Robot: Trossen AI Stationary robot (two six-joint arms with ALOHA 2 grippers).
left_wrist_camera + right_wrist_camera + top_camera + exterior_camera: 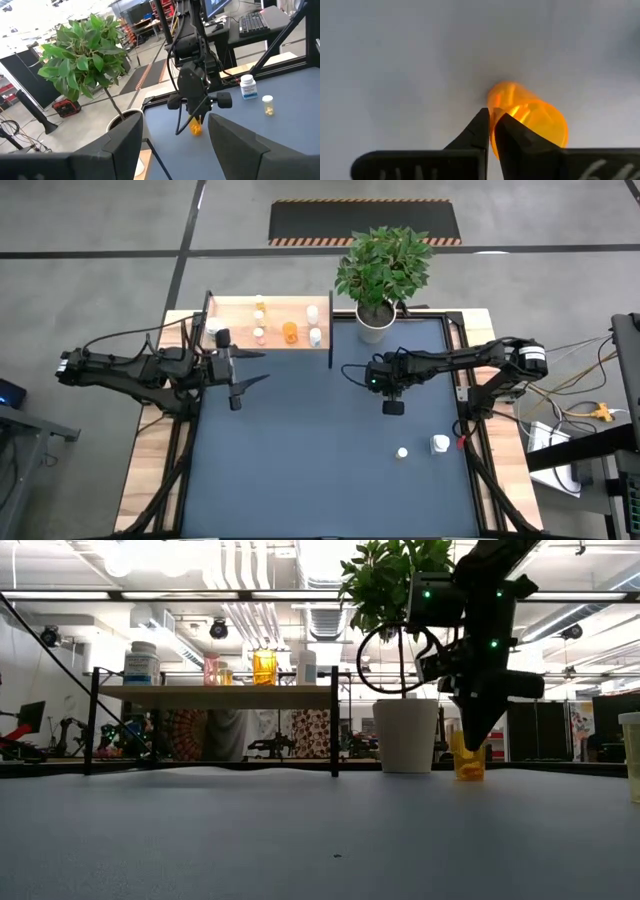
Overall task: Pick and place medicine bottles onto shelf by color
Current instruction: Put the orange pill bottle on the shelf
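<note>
On the left of the high view your left gripper (250, 367) waits just below the shelf (235, 311), its two fingers spread wide with nothing between them. The shelf sits at the upper left of the blue table (300, 470). On it you can see a white bottle (211, 330) at the left end, small pale bottles (259, 333) in the middle, an orange bottle (290, 332), and then white bottles (314, 335) at the right end. Next comes the plant (383, 265) in its white pot (375, 327). Right of the middle, your right gripper (492, 125) points down at an orange bottle (530, 117) on the table. Its fingers are pressed almost together on the bottle's near edge. At the lower right of the table stand a small pale bottle (402, 452) and a white bottle (440, 444).
</note>
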